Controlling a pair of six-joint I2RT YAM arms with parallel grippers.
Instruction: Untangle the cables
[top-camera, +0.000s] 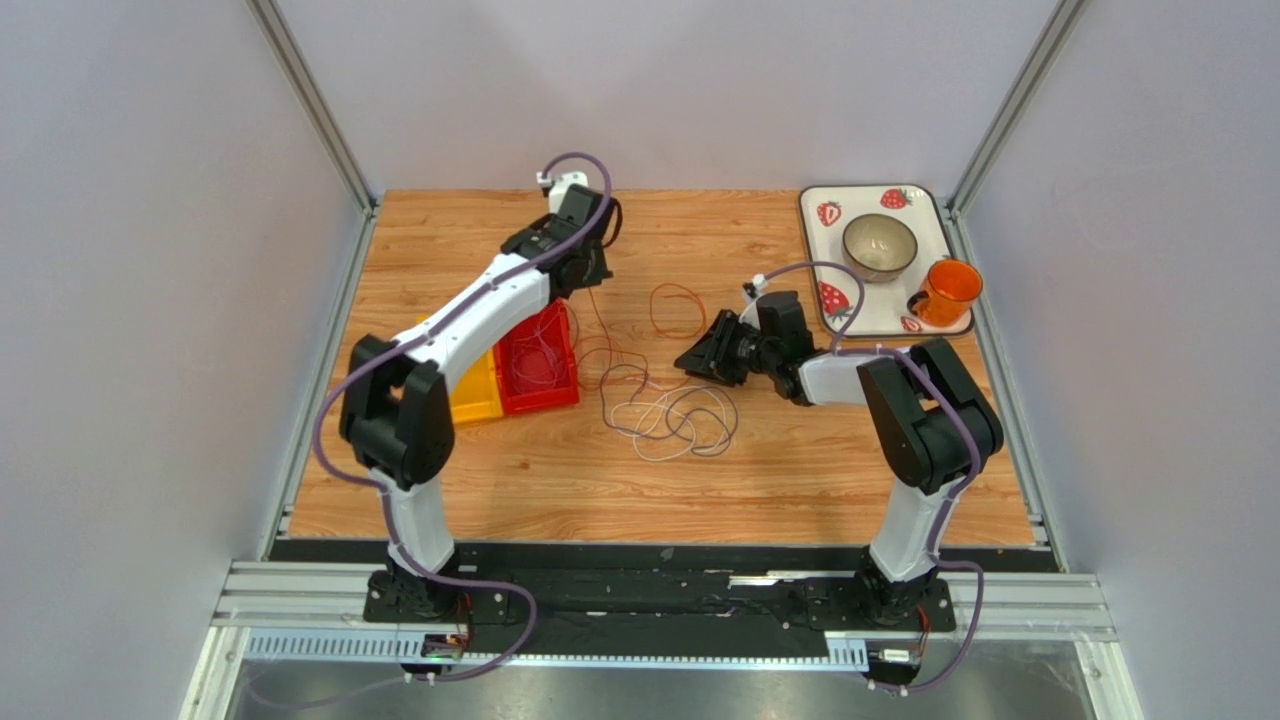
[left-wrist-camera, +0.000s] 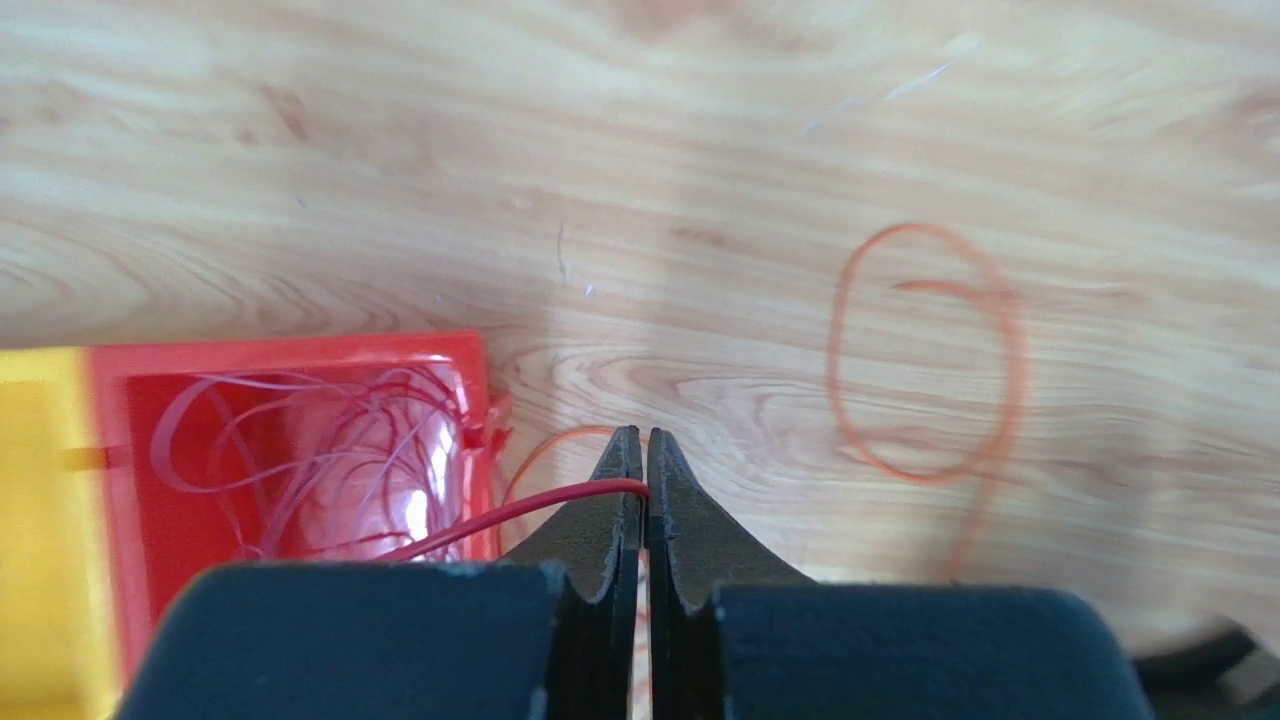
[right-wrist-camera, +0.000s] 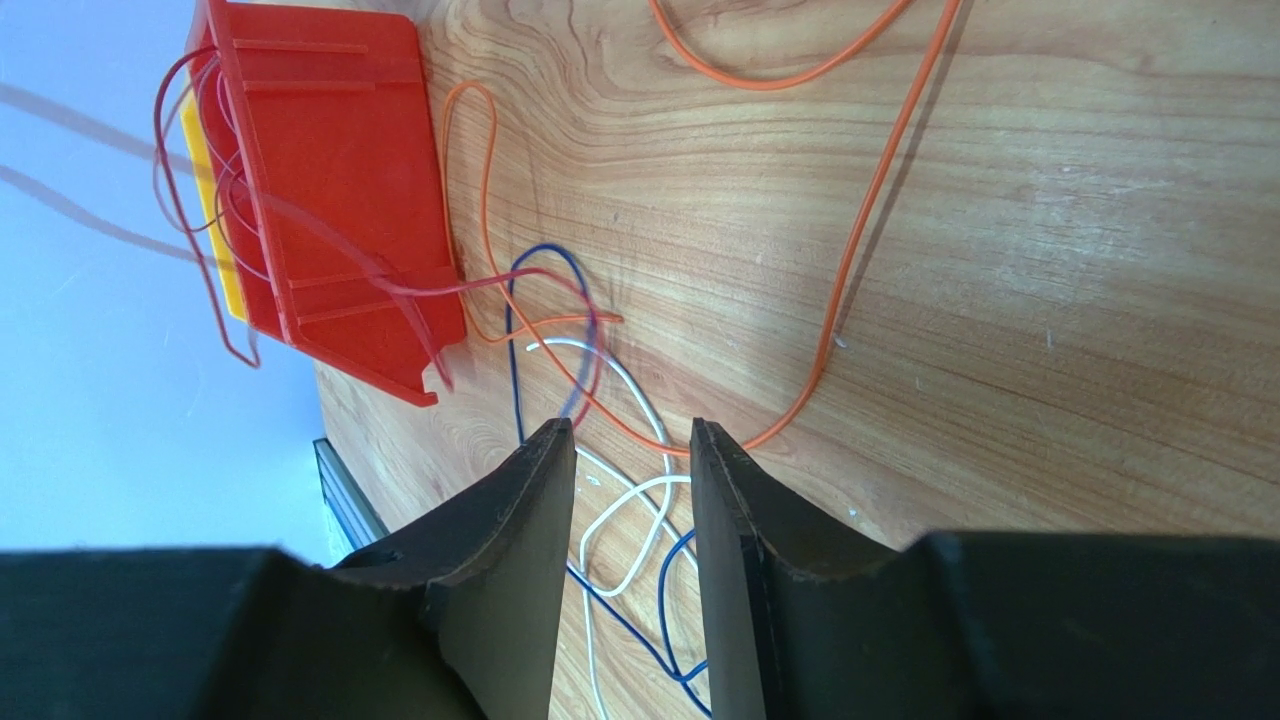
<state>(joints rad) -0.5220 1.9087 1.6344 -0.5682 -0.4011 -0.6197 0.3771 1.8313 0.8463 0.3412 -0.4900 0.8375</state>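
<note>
Judging by their thinness, the cables (top-camera: 669, 413) will be light, limp and springy, apt to slip and drag neighbouring loops along, so each is best pinched on a free stretch outside the knot. Most lie heaped on the bench (top-camera: 842, 450) just right of the red bin (top-camera: 537, 360), while a red wire (left-wrist-camera: 526, 507) trails from that bin, clenched between the left fingers (left-wrist-camera: 621, 488) just beside it. The right fingers (right-wrist-camera: 526, 510) stand parted over the heap, seemingly grasping nothing.

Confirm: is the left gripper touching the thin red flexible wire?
Touching. Left wrist view: left gripper is shut on the thin red flexible wire, which exits sideways at its tips.
</note>
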